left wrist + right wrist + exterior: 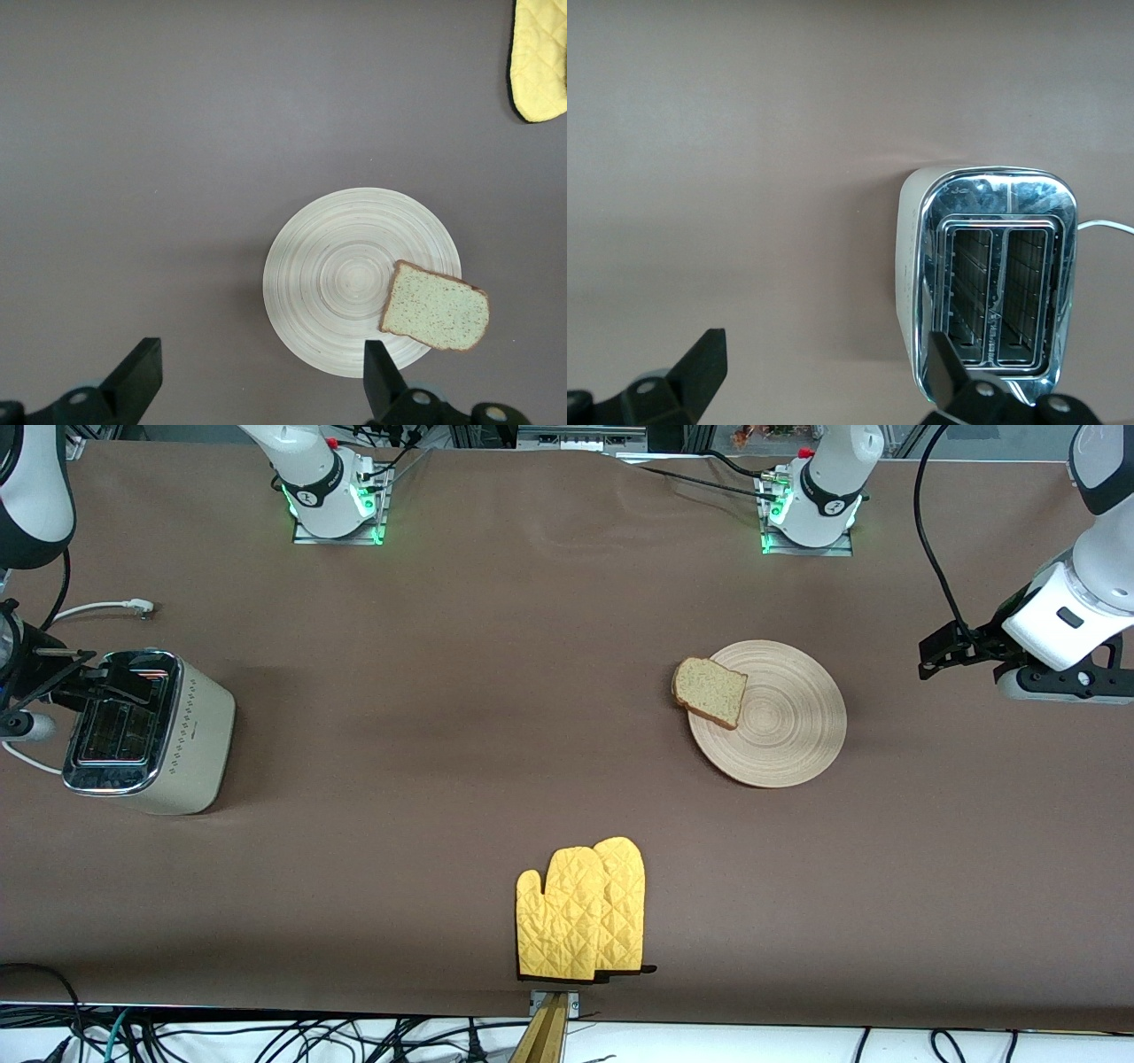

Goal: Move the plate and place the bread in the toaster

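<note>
Bread [710, 692]: one brown speckled slice, darker crust, lying on the rim of the ringed wooden plate [780, 726], overhanging toward the right arm's end of the desk [461, 691]. Cream two-slot toaster [146, 731] at that end, slots empty. Left gripper [257, 376] over desk beside plate, jaws open. Right gripper [819, 372] over toaster, jaws open.

Even, diffuse overhead light fills the front view, and the brown worktop [496, 691] reads flat and matte, without hot spots. Shadows are soft: a faint one lies on the worktop beside the toaster [177, 735], a thin one rims the plate [784, 731]. Green lamps glow at both arm bases. In the right wrist view the toaster's chrome top [1001, 190] throws bright, streaky reflections. The left wrist view is dimmer and cooler, with slightly darkened corners.
</note>
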### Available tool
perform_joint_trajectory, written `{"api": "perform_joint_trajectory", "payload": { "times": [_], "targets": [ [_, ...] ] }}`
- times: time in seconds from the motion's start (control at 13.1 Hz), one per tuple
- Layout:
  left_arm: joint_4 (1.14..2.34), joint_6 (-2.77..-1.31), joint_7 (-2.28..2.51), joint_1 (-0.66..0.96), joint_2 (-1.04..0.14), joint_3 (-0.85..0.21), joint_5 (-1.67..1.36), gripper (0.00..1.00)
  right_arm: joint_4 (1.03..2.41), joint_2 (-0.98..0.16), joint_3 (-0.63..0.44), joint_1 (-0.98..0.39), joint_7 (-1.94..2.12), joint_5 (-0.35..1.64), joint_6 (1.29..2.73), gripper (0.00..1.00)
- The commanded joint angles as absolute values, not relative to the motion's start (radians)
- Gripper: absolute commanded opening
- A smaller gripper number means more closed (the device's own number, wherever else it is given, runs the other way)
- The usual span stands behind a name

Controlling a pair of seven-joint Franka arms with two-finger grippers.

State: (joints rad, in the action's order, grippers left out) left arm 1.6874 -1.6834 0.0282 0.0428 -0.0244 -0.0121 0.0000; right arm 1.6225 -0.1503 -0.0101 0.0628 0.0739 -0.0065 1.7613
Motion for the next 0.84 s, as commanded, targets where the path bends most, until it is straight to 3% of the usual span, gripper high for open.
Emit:
{"api": "perform_joint_trajectory", "payload": {
  "times": [0.0,0.76],
  "targets": [
    [1.664,-1.622,0.067,0.051,-0.023,-0.009,0.000,1.00,1.611,-0.153,-0.003,0.067,0.064,-0.014,1.759,1.00],
    [1.632,-1.588,0.071,0.043,-0.031,-0.005,-0.002,1.00,1.578,-0.169,-0.003,0.069,0.072,-0.014,1.758,1.00]
  ]
}}
